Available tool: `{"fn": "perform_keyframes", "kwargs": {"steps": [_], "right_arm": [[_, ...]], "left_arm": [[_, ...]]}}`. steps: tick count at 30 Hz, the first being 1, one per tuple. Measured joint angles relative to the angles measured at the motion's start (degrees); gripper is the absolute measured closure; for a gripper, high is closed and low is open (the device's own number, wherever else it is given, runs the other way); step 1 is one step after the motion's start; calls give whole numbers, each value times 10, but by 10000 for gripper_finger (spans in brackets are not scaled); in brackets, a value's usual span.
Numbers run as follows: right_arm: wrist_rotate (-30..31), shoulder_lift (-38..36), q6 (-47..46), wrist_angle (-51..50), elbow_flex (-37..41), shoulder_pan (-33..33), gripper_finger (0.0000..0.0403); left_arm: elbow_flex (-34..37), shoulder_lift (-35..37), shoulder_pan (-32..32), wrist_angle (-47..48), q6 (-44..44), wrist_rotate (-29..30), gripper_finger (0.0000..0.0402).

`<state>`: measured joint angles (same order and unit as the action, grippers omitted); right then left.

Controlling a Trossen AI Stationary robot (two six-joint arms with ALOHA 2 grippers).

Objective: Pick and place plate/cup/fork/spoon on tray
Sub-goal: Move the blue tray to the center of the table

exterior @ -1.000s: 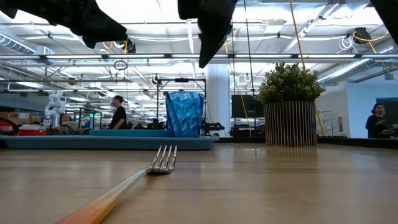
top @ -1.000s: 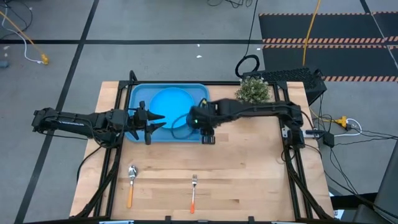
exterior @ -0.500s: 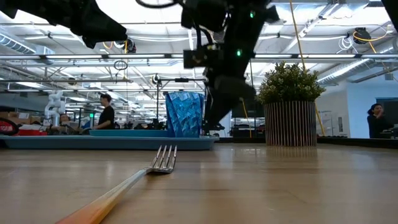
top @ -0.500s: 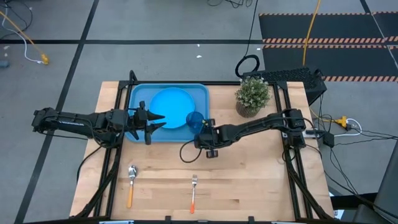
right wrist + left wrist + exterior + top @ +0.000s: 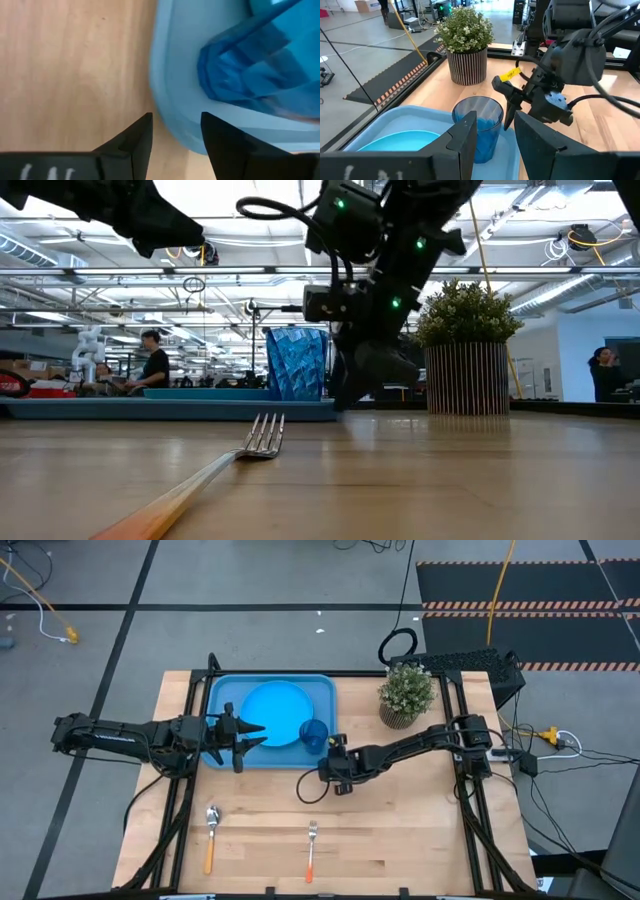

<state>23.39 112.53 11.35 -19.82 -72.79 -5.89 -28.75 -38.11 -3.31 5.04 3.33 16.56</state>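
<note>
The light-blue tray (image 5: 225, 690) lies at the table's far left. The round blue plate (image 5: 272, 706) lies flat in it, and the dark-blue cup (image 5: 314, 732) stands upright on the tray's right part, beside the plate. The spoon (image 5: 211, 835) and fork (image 5: 312, 846) lie flat near the table's near edge. My right gripper (image 5: 332, 750) is open and empty, low over the table just outside the tray's right rim (image 5: 170, 100), close to the cup (image 5: 250, 65). My left gripper (image 5: 250, 736) is open and empty over the tray's left part.
A potted plant (image 5: 406, 692) stands at the far right of the table. Bare wood lies between the tray and the cutlery. In the low view the fork (image 5: 262, 435) lies closest, with the cup (image 5: 297, 363) and my right arm behind it. People show in the room beyond.
My right gripper has left the space over the tray, gone toward the table's near edge and come down beside the tray's right rim. The cup has stayed upright on the tray.
</note>
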Motion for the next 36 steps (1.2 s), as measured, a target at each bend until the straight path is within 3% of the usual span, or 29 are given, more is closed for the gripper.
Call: {"fn": "perform_keyframes", "kwargs": {"steps": [7,15,28,36], "right_arm": [[21,-2,4,75,54,-2,307],[51,-1,38,77,57,-18,352],[62,-11,-20,-20,56,-54,355],[14,-37,-48,-82,57,-88,355]], "left_arm": [[0,0,0,0,4,-11,266],[0,0,0,-2,4,-11,266],[0,0,0,-1,4,-11,266],[0,0,0,-1,3,-11,266]]}}
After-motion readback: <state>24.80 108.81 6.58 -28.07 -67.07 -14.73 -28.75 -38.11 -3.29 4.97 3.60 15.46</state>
